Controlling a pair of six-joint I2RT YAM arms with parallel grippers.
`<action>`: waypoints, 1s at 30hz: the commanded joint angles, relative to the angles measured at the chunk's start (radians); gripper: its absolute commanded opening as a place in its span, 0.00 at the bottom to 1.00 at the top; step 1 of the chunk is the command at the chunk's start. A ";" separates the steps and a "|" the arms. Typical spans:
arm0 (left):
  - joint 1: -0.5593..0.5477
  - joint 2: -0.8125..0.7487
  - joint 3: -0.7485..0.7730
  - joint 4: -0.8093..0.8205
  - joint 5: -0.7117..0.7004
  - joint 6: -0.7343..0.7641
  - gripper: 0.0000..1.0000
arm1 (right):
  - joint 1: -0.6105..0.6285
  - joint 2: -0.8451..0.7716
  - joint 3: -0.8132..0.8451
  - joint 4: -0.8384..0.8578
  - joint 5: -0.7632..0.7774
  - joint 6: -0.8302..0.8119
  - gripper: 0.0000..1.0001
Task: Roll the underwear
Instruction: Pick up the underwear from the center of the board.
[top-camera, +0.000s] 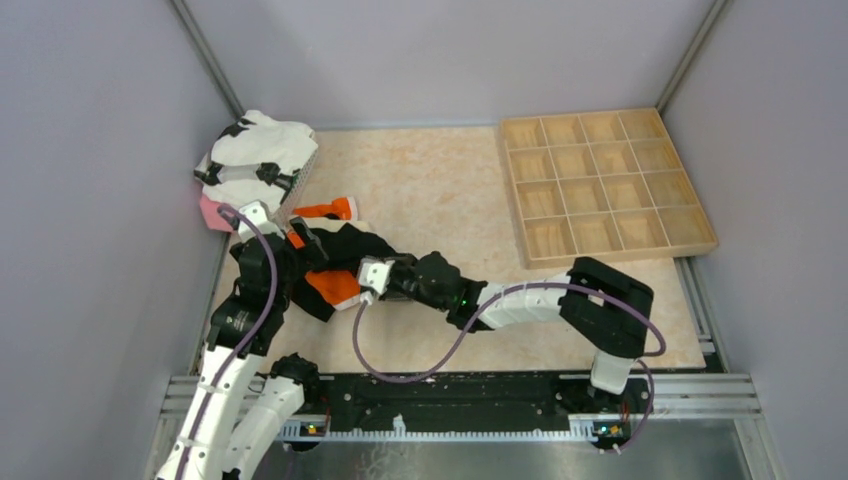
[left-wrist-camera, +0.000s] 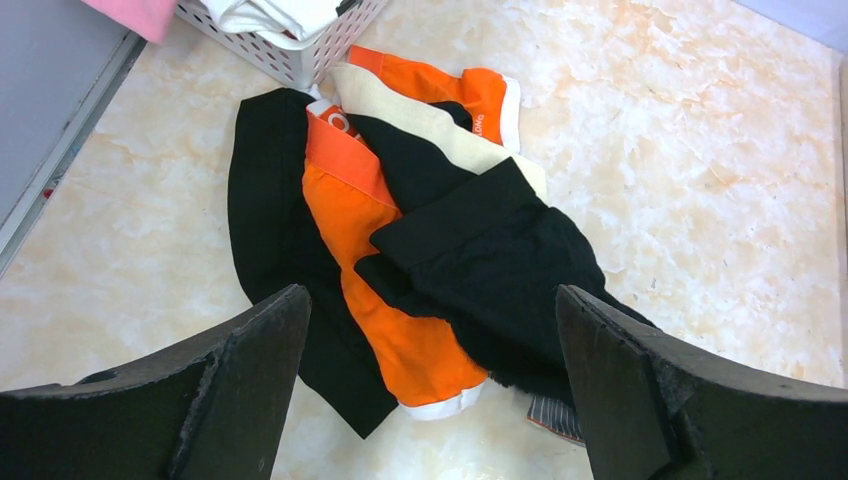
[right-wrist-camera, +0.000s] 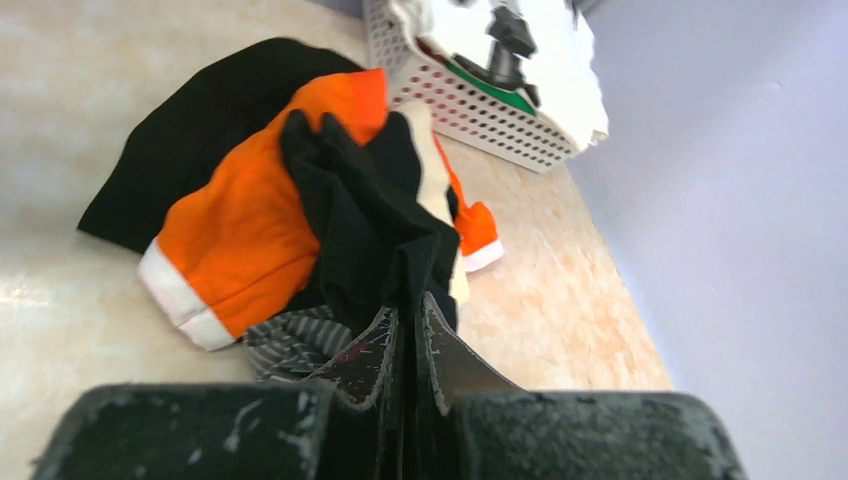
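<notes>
The black underwear (left-wrist-camera: 500, 270) lies on top of a heap of garments on the table, left of centre (top-camera: 352, 245). My right gripper (right-wrist-camera: 408, 300) is shut on a fold of it (right-wrist-camera: 360, 210) and comes in from the right (top-camera: 364, 279). The grey striped underwear (right-wrist-camera: 290, 340) lies under the heap; only a corner shows in the left wrist view (left-wrist-camera: 555, 415). My left gripper (left-wrist-camera: 430, 300) is open wide and empty, hovering over the heap (top-camera: 300, 240) with a finger on each side.
Orange underwear (left-wrist-camera: 400, 330), a second black garment (left-wrist-camera: 265, 210) and a cream piece (left-wrist-camera: 440, 125) are in the same heap. A white basket (top-camera: 300, 172) of clothes stands at the back left, with pink cloth (top-camera: 212, 215) beside it. A wooden compartment tray (top-camera: 600, 185) is at the back right.
</notes>
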 joint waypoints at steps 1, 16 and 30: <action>0.004 -0.013 0.004 0.018 -0.017 -0.007 0.99 | -0.061 -0.107 -0.010 -0.005 -0.021 0.235 0.00; 0.004 0.041 -0.012 0.070 0.109 0.052 0.99 | -0.207 -0.496 0.028 -0.357 0.342 0.557 0.00; -0.448 0.273 -0.033 0.158 0.140 -0.101 0.97 | -0.294 -0.930 -0.064 -1.116 0.396 0.952 0.00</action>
